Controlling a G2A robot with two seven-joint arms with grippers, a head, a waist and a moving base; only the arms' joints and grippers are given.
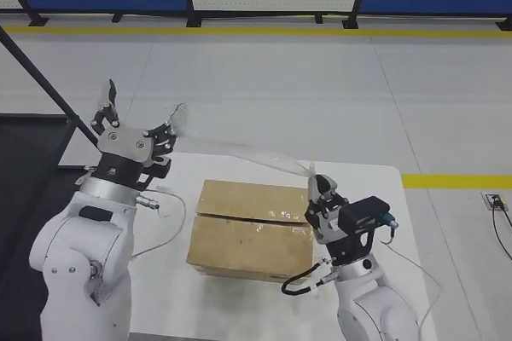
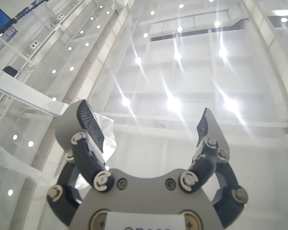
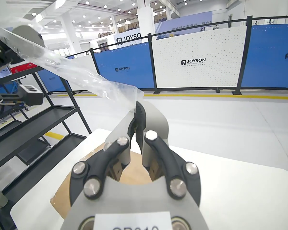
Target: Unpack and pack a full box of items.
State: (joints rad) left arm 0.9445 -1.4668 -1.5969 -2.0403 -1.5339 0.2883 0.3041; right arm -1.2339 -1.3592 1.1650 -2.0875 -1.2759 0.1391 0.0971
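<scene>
A closed cardboard box (image 1: 249, 228) (image 3: 62, 192) lies in the middle of the white table (image 1: 371, 192) (image 3: 230, 180). A long strip of clear tape (image 1: 247, 153) (image 3: 69, 72) hangs in the air above the box's far edge, stretched between the two grippers. My right gripper (image 1: 317, 183) (image 3: 137, 107) is at the box's far right corner, shut on one end of the strip. My left gripper (image 1: 141, 111) (image 2: 146, 113) is raised beyond the table's far left corner, open and pointing up. The tape's other end (image 2: 108, 132) sticks to the outside of one finger.
A black shelf rack (image 3: 38, 125) (image 1: 17, 170) stands left of the table. Blue and white fence panels (image 3: 199, 60) close off the floor behind. A yellow floor line (image 1: 465, 181) runs off to the right of the table.
</scene>
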